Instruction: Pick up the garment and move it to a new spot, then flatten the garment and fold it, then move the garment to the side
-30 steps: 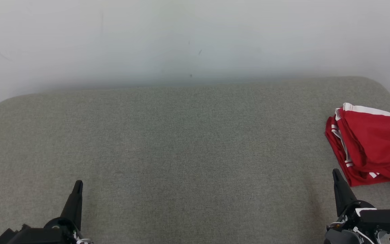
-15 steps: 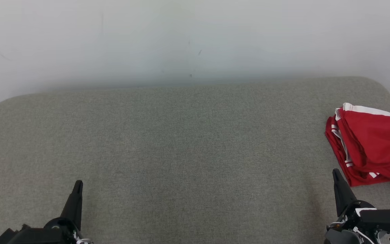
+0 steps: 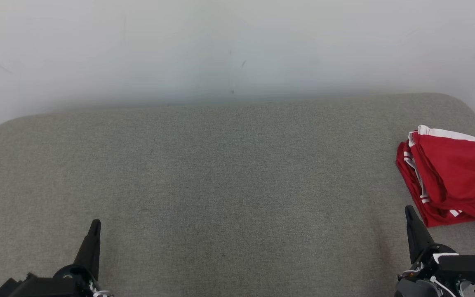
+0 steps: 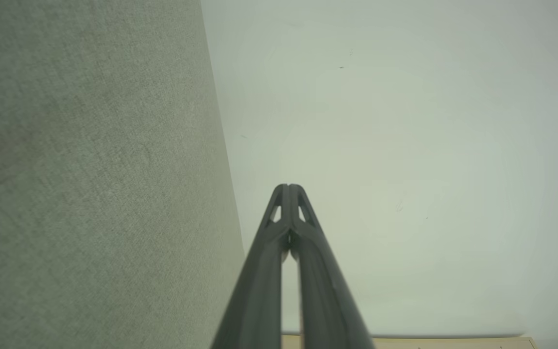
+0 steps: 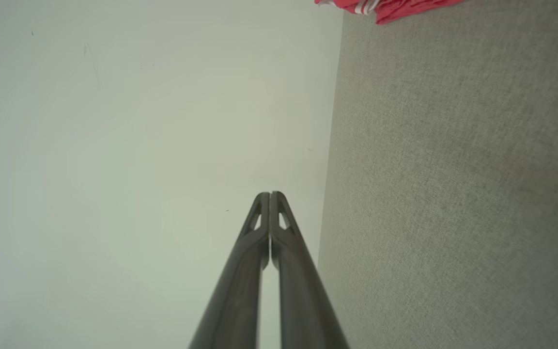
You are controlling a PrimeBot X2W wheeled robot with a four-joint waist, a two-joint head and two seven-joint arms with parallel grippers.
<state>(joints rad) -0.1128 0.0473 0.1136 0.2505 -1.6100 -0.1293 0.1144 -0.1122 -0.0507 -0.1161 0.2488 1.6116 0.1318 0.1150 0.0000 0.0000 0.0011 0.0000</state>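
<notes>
Head view: folded red garment (image 3: 452,177) on woven grey surface (image 3: 221,173).

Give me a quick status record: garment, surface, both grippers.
garment: red with white stripes, folded, lying at the surface's right edge
surface: grey fabric, against a pale wall
left gripper: shut, holding nothing, lower left
right gripper: shut, holding nothing, near the garment, not touching it
</notes>
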